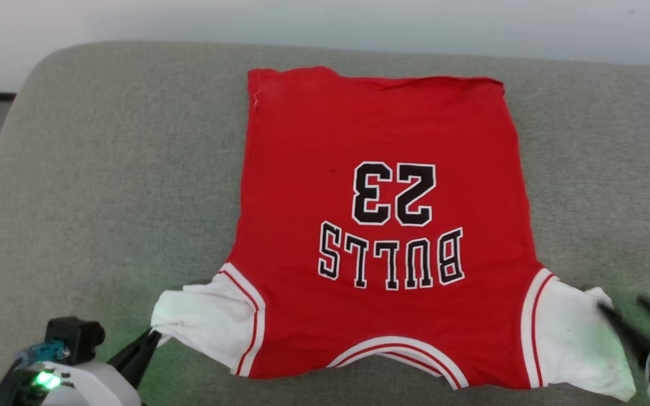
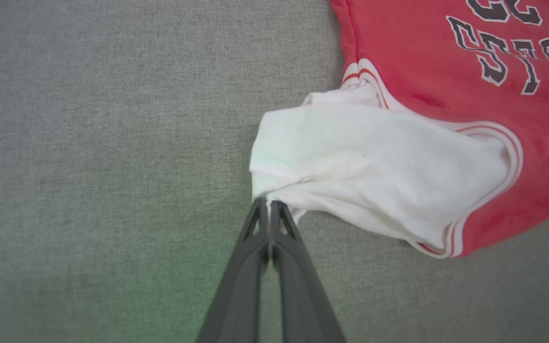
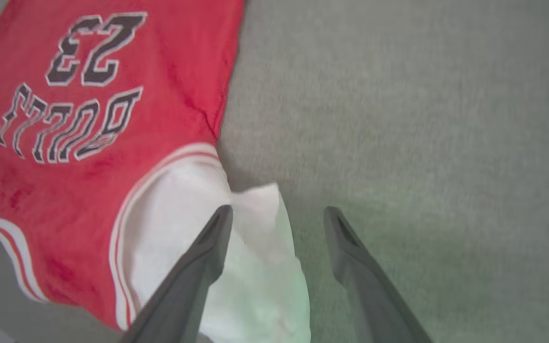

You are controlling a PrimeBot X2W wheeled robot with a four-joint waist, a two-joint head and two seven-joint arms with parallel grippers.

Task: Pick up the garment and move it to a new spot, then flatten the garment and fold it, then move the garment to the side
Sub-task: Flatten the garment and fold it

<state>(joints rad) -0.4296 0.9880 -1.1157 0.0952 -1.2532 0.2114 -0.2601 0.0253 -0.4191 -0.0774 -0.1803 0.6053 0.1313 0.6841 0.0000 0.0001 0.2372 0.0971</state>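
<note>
On the grey cushion [image 1: 105,169], the garment [image 1: 381,141] lay spread flat, 23 facing up. The left gripper [image 2: 269,205] was clamped tight on the left sleeve [image 2: 360,157] at its edge; the right gripper [image 3: 278,214] stood wide apart astride the right sleeve [image 3: 255,267] edge, gripping nothing.

1. We identify the supporting surface as a grey fabric cushion [image 1: 105,169] with a rounded far corner.
2. We find one red jersey [image 1: 381,129] spread flat on it, print upward, hem farthest away.
3. Its white sleeves [image 1: 206,321] lie crumpled on the cushion.
</note>
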